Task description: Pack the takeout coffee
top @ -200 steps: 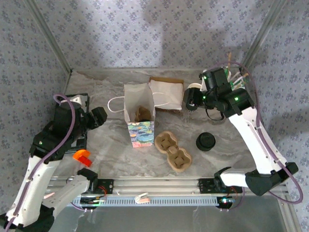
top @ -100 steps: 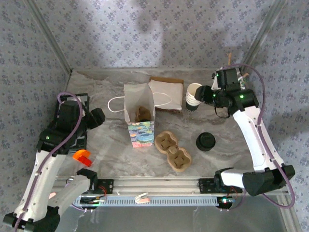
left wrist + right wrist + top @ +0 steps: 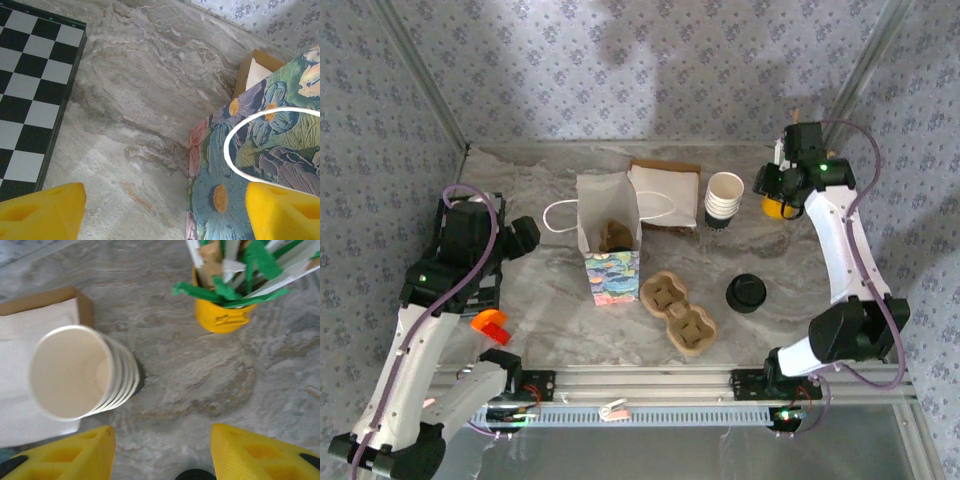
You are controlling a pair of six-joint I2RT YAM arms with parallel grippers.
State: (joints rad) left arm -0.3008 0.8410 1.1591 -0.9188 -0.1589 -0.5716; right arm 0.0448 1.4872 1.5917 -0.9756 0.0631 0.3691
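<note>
The takeout coffee, a dark cup with a round black lid, stands on the table right of the brown two-hollow cup tray; its lid edge peeks in at the bottom of the right wrist view. The floral paper bag stands open at the centre, with something brown inside. My right gripper hangs open and empty at the back right, between the stack of lidless cups and a yellow holder. My left gripper is open and empty, left of the bag.
The cream-rimmed cup stack stands beside a flat napkin box. The yellow holder of green and white stirrers is half under the right wrist. A checkerboard lies at the left and an orange piece near the front.
My right gripper has swung right and back, from over the cup stack to beside the yellow holder. The left jaws have spread a little wider, and that arm has shifted slightly.
</note>
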